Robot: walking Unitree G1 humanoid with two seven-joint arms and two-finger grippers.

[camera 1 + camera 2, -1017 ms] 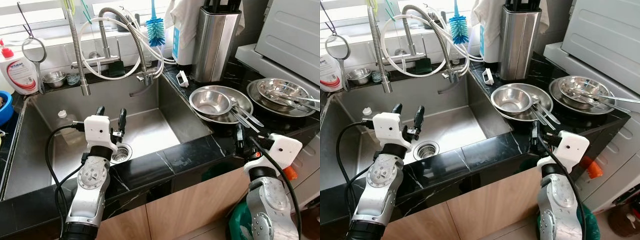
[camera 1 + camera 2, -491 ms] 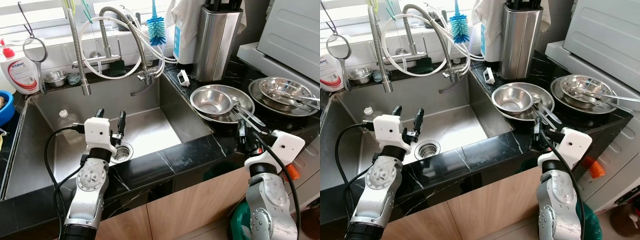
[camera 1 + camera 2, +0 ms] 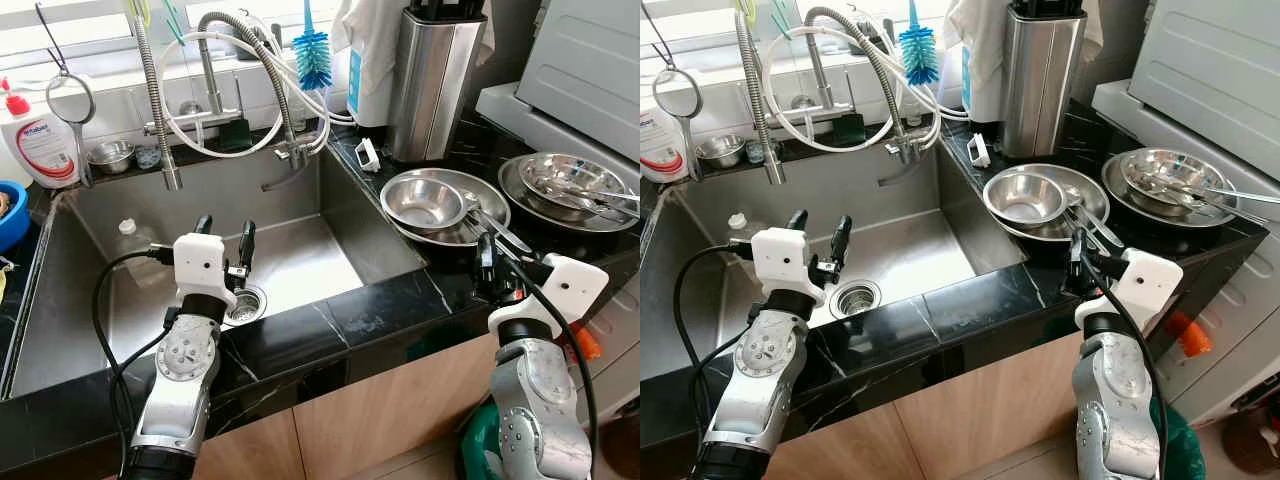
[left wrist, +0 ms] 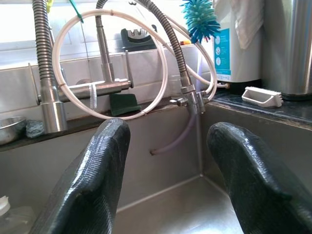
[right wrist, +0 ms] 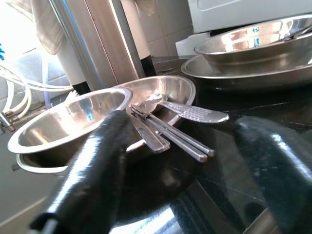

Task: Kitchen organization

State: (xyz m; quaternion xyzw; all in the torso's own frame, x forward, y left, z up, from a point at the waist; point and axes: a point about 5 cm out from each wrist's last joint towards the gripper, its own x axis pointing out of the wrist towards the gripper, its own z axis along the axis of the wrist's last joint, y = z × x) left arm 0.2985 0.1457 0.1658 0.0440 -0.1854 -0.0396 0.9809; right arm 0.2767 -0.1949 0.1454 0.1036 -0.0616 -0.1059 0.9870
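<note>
A steel bowl (image 3: 425,200) sits inside a wider steel dish (image 3: 492,208) on the black counter right of the sink. Several utensils (image 3: 492,231) lie across the dish's rim, handles toward me. Farther right, a second stack of steel bowls (image 3: 565,180) holds more cutlery. My right gripper (image 3: 497,262) stands open at the counter's front edge, just short of the utensils (image 5: 170,129), with nothing between its fingers (image 5: 97,165). My left gripper (image 3: 224,235) hangs open over the sink basin (image 3: 300,260), above the drain (image 3: 243,305), also holding nothing.
Spring faucets and white hoses (image 3: 240,90) arch over the sink's back. A steel knife block (image 3: 430,85) and a white brush (image 3: 366,155) stand behind the bowls. A soap bottle (image 3: 40,145) and strainer (image 3: 68,100) are at the back left. A white appliance (image 3: 590,70) borders the right.
My right gripper has crept slightly toward the dish with the utensils. The left gripper stays where it was over the sink.
</note>
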